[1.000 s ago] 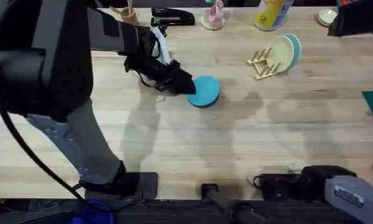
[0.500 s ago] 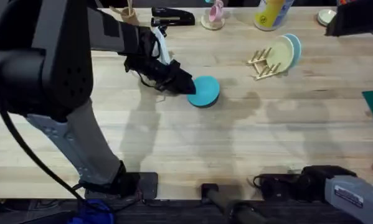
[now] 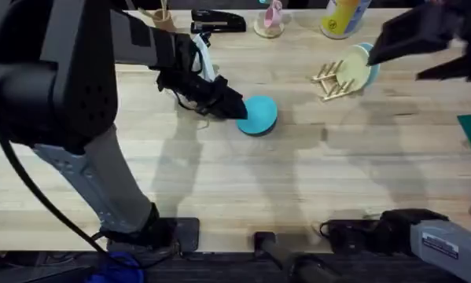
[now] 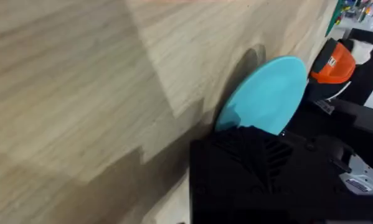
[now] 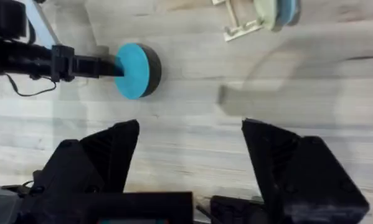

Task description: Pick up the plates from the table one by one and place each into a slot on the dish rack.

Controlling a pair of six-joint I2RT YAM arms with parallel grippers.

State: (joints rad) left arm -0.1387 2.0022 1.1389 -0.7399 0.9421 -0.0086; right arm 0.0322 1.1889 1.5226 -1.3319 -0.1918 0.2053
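Left gripper (image 3: 237, 109), black and two-fingered, reached from the nine o'clock side of the overhead view and met the nine o'clock rim of the solid turquoise round plastic plate (image 3: 258, 115). In the right wrist view its fingers pinched that edge, so it was clenched on the turquoise plate (image 5: 134, 70). The left wrist camera showed the same turquoise disc (image 4: 265, 94) tilted on edge against the large light wooden butcher-block table (image 4: 80, 81), with a dark finger (image 4: 248, 168) in front of its lower part. The plate sat a little toward twelve o'clock from the centre of the table (image 3: 243, 181).

Right gripper (image 5: 189, 146) hung above the boards with its two black fingers spread wide and nothing between them, released. Overhead, the right arm appeared as a dark blurred mass at about two o'clock, just beside the rack.

Small light wooden dish rack (image 3: 333, 81) with thin upright dowel pegs stood at about one o'clock, well apart from the turquoise plate. A pale yellow round plate (image 3: 355, 69) stood on edge in it, and a light blue round plate (image 3: 372, 60) stood just behind it; the two looked to be touching. From the right wrist camera the rack (image 5: 239, 18) and the yellow plate (image 5: 266, 11) sat near the frame edge, across the bare planks from the turquoise disc.
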